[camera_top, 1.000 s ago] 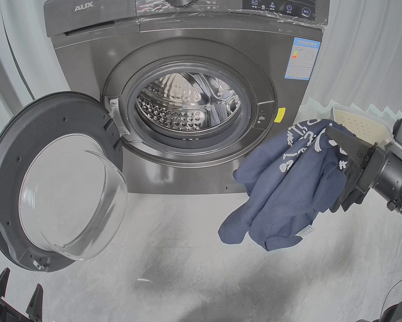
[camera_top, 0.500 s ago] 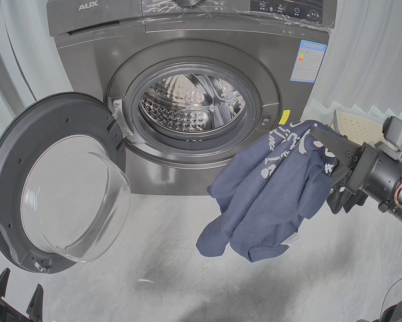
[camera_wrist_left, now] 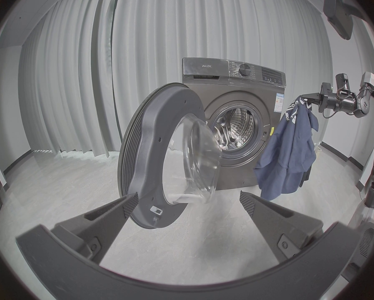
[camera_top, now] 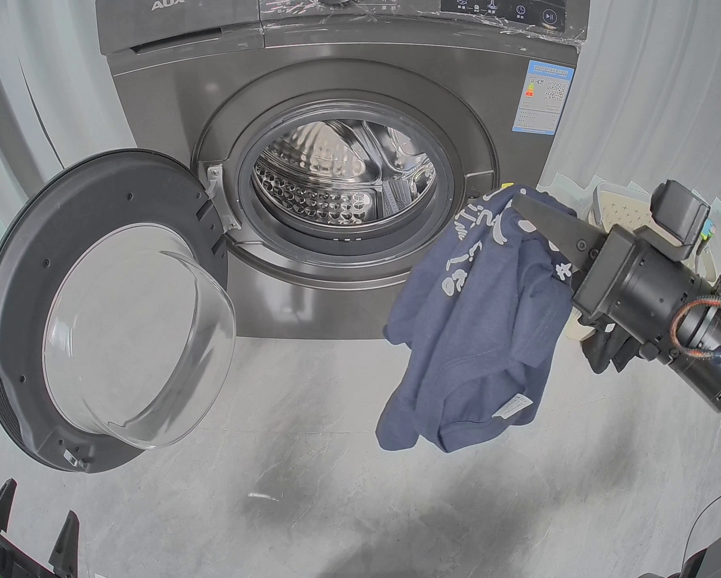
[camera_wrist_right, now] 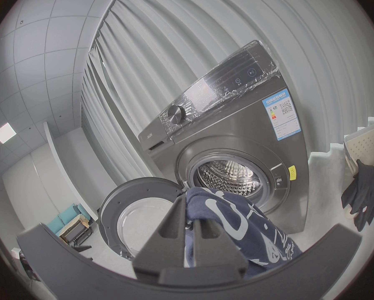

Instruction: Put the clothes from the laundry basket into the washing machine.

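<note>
i see my right fingers (camera_top: 554, 228) pinching a navy blue white-printed garment (camera_top: 481, 315), hung at four o'clock of the open grey front-loading washing machine (camera_top: 336, 50), left fingers (camera_top: 63, 535) spread

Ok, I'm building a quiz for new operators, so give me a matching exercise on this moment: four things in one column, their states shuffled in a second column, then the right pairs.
Things:
1. washer door
2. blue shirt
3. left tool
4. right tool

States:
A. shut on cloth
B. swung wide open
C. open, holding nothing
D. hanging in the air

Pairs: 1-B, 2-D, 3-C, 4-A.
</note>
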Controlling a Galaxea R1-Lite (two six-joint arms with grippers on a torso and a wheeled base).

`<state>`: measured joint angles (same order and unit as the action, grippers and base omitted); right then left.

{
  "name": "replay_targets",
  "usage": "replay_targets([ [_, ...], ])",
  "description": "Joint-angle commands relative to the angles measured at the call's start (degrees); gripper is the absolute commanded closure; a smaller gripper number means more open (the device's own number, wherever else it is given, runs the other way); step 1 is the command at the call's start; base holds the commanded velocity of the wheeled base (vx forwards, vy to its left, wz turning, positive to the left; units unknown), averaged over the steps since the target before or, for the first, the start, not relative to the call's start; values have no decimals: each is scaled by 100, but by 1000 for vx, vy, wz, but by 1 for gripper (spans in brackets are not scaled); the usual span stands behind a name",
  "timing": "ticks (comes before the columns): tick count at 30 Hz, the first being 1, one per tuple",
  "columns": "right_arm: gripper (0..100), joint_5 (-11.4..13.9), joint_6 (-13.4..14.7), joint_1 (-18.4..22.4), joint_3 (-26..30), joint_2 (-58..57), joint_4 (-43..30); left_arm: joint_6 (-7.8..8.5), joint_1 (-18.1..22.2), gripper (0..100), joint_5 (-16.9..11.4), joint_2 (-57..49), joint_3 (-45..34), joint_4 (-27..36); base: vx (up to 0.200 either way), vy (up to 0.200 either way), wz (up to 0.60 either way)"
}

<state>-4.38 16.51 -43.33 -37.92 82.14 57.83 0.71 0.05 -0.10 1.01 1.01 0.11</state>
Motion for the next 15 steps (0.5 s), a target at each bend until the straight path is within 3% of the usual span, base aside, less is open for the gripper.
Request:
replay_targets([
  [1, 100, -37, 54, -36, -171, 285, 70, 70, 13, 0, 19, -66, -101, -2, 0, 0, 0],
  [4, 100, -90, 116, -36, -259, 373, 79, 149, 21, 0, -43, -66, -22, -90, 0, 0, 0],
  [6, 100, -169, 134, -36, -286, 382, 79, -53, 39, 0, -228, 4, 453, -283, 0, 0, 0],
  [8, 100, -204, 142, -18, -321, 382, 88, -264, 48, 0, -623, 162, 1024, -336, 0, 0, 0],
  [11, 100, -222, 151, -18, -453, 505, 88, -273, 21, 0, -1133, 602, 1173, -354, 0, 0, 0],
  [15, 100, -239, 151, -27, -602, 742, 255, -255, 30, 0, -2108, 1314, 1094, -468, 0, 0, 0],
])
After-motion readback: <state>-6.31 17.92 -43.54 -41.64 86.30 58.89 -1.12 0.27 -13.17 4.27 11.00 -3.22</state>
